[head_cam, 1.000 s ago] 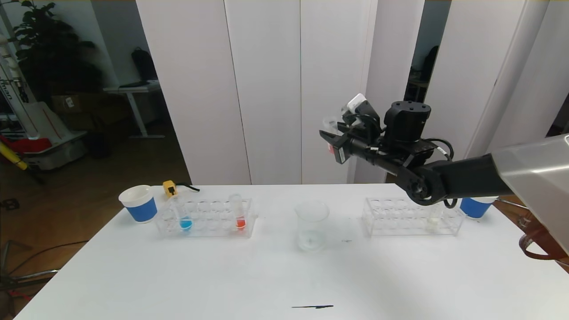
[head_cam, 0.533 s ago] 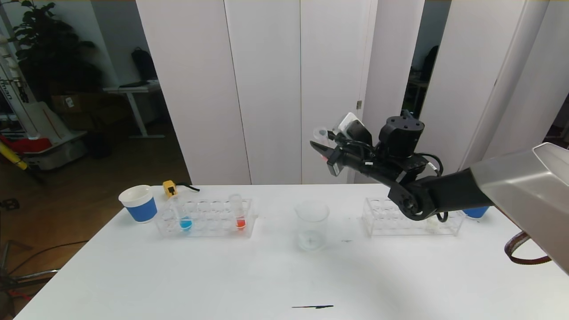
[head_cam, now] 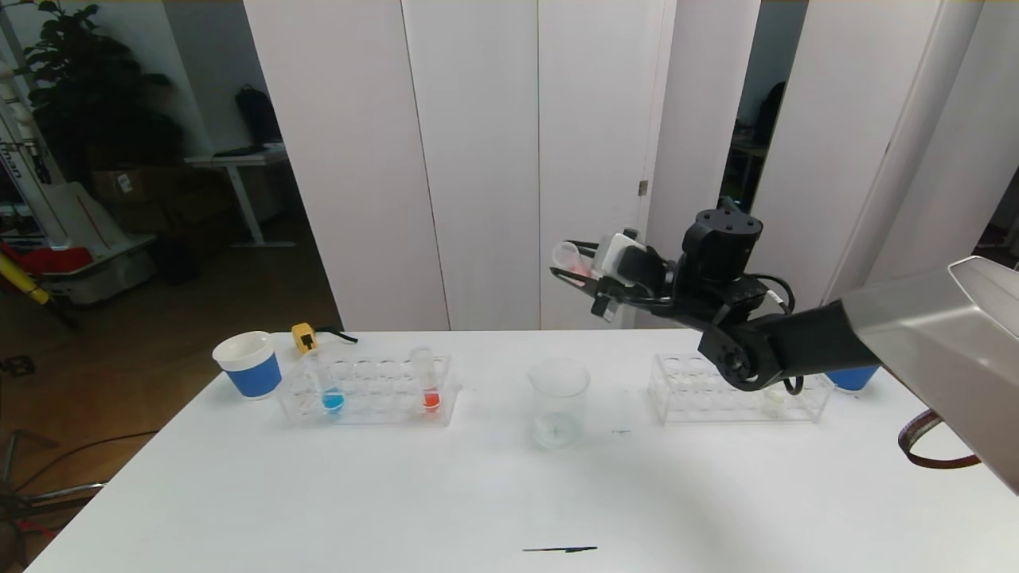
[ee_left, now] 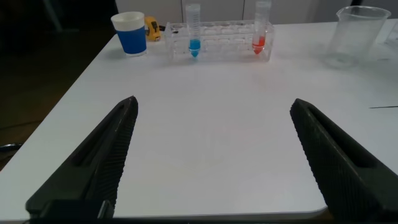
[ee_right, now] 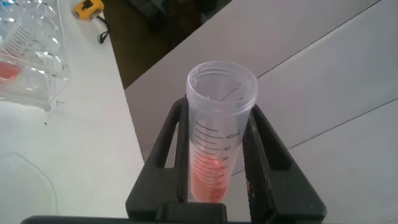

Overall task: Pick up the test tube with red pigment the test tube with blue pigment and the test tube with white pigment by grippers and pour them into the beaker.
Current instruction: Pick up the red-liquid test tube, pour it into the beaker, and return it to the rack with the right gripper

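Right gripper (head_cam: 575, 273) clamped on graduated tube with red pigment (ee_right: 216, 158), held tilted high above beaker (head_cam: 558, 402); beaker upright mid tabletop (head_cam: 509, 493); clear rack (head_cam: 368, 391) left of beaker holds test tube with blue pigment (head_cam: 327, 387) and second red tube (head_cam: 426, 380); blue paper cup (head_cam: 248, 364) and yellow tape measure (head_cam: 303, 337) beyond that rack; second rack (head_cam: 736, 391) right of beaker, partly hidden by right arm, holds test tube with white pigment (head_cam: 774, 400); left gripper (ee_left: 214, 155) jaws wide apart, hovering low over near tabletop, holding nothing.

The held tube (ee_right: 219, 138) bears graduation marks reading "45ml" and "40"; lower numbers look like "35", "30".
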`<state>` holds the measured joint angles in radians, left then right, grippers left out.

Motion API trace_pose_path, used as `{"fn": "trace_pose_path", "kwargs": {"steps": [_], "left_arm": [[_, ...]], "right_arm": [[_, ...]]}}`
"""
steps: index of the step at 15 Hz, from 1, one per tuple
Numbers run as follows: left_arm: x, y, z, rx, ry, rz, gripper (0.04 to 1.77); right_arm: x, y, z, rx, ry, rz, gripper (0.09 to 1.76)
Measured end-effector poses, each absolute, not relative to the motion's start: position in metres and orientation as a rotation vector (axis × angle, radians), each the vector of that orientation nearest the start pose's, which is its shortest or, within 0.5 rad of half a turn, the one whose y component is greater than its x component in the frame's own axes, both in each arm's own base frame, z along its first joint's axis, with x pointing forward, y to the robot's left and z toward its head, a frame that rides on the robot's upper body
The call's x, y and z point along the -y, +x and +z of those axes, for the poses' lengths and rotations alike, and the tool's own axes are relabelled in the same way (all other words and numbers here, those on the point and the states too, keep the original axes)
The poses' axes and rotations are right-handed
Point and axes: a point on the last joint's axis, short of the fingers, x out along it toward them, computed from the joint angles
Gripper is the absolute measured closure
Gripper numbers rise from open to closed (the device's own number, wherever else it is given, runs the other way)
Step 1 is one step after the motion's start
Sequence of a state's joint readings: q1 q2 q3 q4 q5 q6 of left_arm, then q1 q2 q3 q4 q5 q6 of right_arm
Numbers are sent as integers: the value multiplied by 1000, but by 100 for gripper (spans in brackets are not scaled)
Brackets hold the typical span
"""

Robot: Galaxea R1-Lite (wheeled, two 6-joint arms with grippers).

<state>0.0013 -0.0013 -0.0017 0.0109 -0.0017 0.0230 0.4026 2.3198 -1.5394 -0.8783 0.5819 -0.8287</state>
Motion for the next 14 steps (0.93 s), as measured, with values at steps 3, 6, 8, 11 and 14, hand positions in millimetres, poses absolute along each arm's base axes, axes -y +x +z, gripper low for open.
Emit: {"fn": "trace_pose_path", "kwargs": {"steps": [3,6,8,11,14], "left_arm": [[0,-23,75,-8,23,-1,6],[0,-23,75,-8,23,-1,6],[0,-23,75,-8,23,-1,6],[0,-23,75,-8,23,-1,6],[0,-23,75,-8,23,-1,6]], "right_arm": [[-199,443,158,549,-879,904,126],[-200,452,166,641,-978,929,126],[-202,454,169,696,-1016,942,126],[-205,454,165,774,-1075,973,126],[-209,452,165,863,-1122,981,126]]}}
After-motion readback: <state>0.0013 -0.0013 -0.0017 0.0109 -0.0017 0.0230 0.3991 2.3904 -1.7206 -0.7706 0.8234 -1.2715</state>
